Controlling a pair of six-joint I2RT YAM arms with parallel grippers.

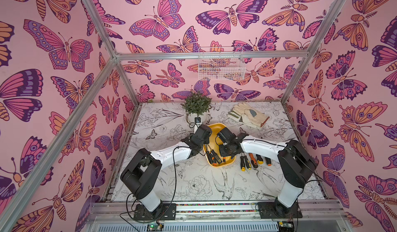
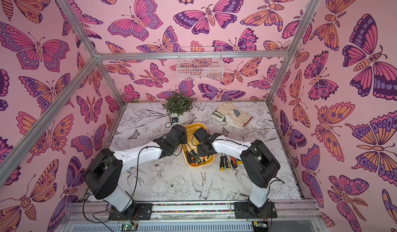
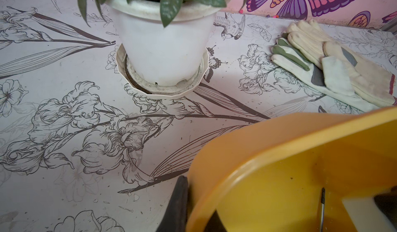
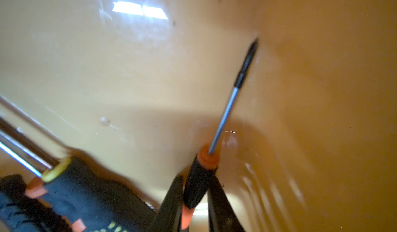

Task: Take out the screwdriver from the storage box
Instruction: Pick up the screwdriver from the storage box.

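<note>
The storage box [image 1: 216, 126] [image 2: 194, 126] is a shallow yellow tray in mid-table. My left gripper [image 1: 202, 150] [image 3: 197, 198] is shut on its left rim [image 3: 279, 151], one finger outside the wall and one inside. Inside the box, the right gripper [image 1: 224, 156] [image 4: 196, 178] is closing on a small screwdriver [image 4: 200, 183] with a ribbed black handle and an orange collar. Its thin shaft slants up over the yellow floor [image 4: 150, 69]. Other black-and-orange screwdrivers [image 1: 212, 157] [image 2: 193, 156] [image 4: 75, 188] lie at the box's near end.
Several screwdrivers [image 1: 254, 160] [image 2: 227, 162] lie on the table just right of the box. A potted plant [image 1: 196, 104] [image 3: 163, 48] stands behind it and pale work gloves [image 1: 249, 115] [image 3: 333, 69] lie at the back right. A white wire basket [image 1: 221, 65] hangs on the back wall.
</note>
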